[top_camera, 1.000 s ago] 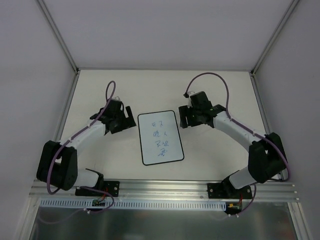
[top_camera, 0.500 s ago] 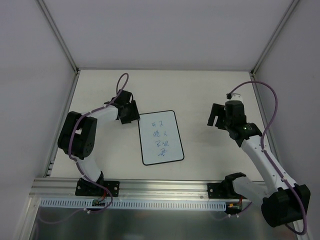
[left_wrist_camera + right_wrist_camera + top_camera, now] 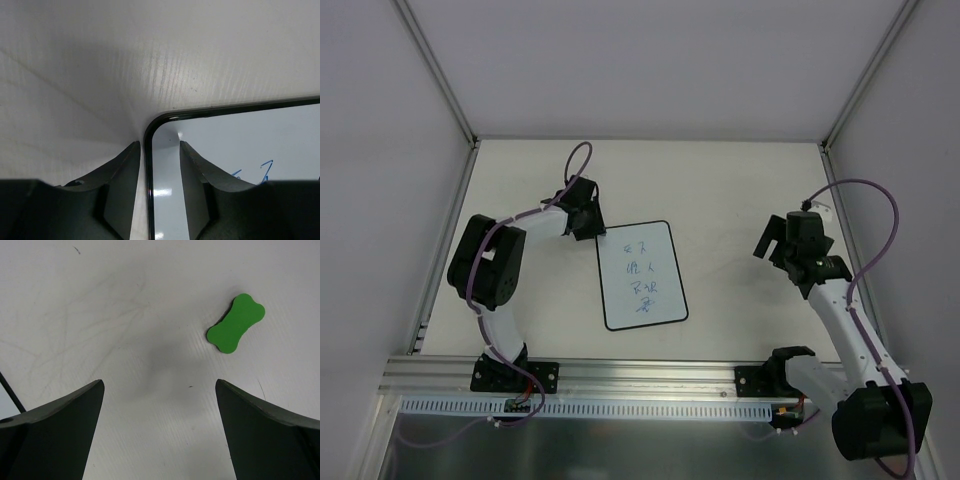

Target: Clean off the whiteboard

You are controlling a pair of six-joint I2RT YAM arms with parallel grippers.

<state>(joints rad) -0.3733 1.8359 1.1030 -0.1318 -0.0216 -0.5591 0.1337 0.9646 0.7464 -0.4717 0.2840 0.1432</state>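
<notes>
The whiteboard (image 3: 640,275) lies flat mid-table, white with a thin black border and blue handwriting down its middle. My left gripper (image 3: 590,222) is at its far left corner. In the left wrist view the gripper (image 3: 159,150) has a narrow gap, its jaws straddling the board's (image 3: 240,135) black left edge, one over the table and one over the board. My right gripper (image 3: 775,240) is open wide and empty, well to the right of the board. In the right wrist view (image 3: 159,385) a green bone-shaped eraser (image 3: 236,323) lies on the table ahead and to the right.
The white table (image 3: 720,180) is enclosed by pale walls with metal posts (image 3: 445,85) at the back corners. An aluminium rail (image 3: 650,378) carrying both arm bases runs along the near edge. The eraser does not show in the top view.
My left gripper has moved to the board's far left corner. My right arm has swung from the board's far right corner out to the right.
</notes>
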